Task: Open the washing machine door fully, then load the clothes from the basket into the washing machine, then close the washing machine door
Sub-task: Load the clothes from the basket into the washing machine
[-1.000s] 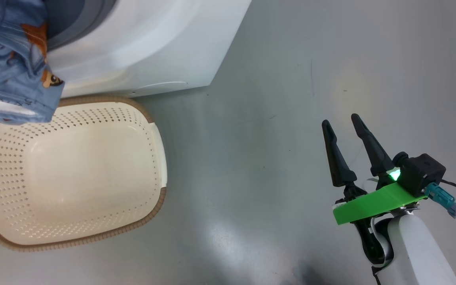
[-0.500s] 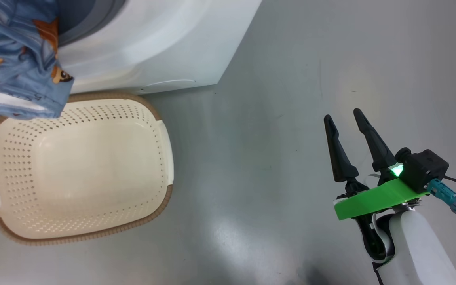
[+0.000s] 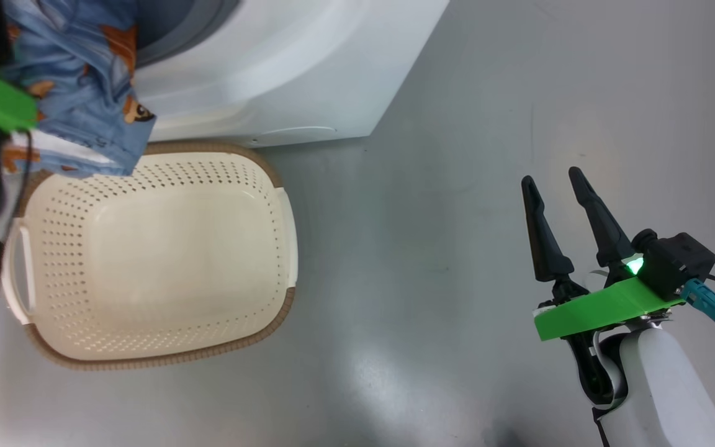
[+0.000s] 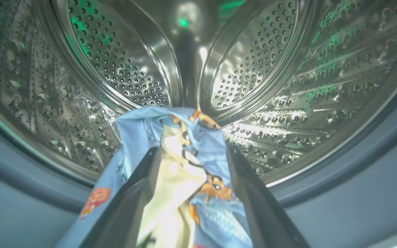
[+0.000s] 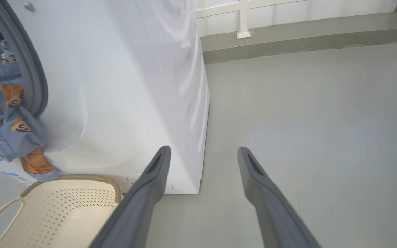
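Left wrist view: loading in hand, left gripper, jaws open around the clothes, at the drum mouth; basket empty, right gripper idle, jaws apart; next, probably push deeper.

The right hand is hanging over the grey floor, its two dark fingers spreading wide with bare floor showing between them. The white washing machine is standing on the floor toward its far edge, its bottom corner lying just beyond the finger on the view's left. The clothes are spilling out past the grey gasket and draping down the machine's front, reaching close to the rim of the basket, which is sitting on the floor against the machine's base.
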Motion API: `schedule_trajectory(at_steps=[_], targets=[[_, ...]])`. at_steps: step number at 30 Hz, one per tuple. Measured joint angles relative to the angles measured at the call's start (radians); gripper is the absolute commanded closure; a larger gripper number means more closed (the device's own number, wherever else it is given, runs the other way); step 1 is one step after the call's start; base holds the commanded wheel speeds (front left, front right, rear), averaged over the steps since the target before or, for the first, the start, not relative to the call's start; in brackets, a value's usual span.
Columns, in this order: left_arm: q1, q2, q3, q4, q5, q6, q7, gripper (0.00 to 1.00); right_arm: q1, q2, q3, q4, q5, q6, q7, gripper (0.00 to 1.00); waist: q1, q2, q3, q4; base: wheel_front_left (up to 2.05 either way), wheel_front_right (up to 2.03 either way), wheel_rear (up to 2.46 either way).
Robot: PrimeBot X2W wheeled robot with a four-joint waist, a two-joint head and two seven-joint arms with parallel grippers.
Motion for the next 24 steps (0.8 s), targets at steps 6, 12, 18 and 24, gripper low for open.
schedule_trajectory(at_steps=[6, 12, 18, 24], targets=[[0.172, -0.045, 0.099, -0.104, 0.088, 0.000, 0.000, 0.00, 0.001, 0.000, -0.016, 0.000, -0.011, 0.000, 0.000, 0.00, 0.0000, 0.0000, -0.025, 0.021, 0.00, 0.00, 0.00], [0.369, -0.087, 0.164, -0.220, 0.155, 0.000, 0.000, 0.00, 0.012, -0.002, -0.038, 0.000, -0.030, 0.000, 0.000, 0.00, 0.0001, 0.0000, -0.063, 0.047, 0.00, 0.00, 0.00], [0.526, -0.102, 0.212, -0.303, 0.207, 0.000, 0.000, 0.00, 0.051, -0.005, -0.050, 0.001, -0.030, 0.000, 0.000, 0.00, 0.0000, 0.0000, -0.093, 0.061, 0.00, 0.00, 0.00], [0.650, -0.123, 0.257, -0.382, 0.224, 0.000, 0.000, 0.00, 0.051, -0.010, -0.061, 0.000, -0.030, 0.000, 0.000, 0.00, 0.0000, 0.0000, -0.107, 0.068, 0.00, 0.00, 0.00]])
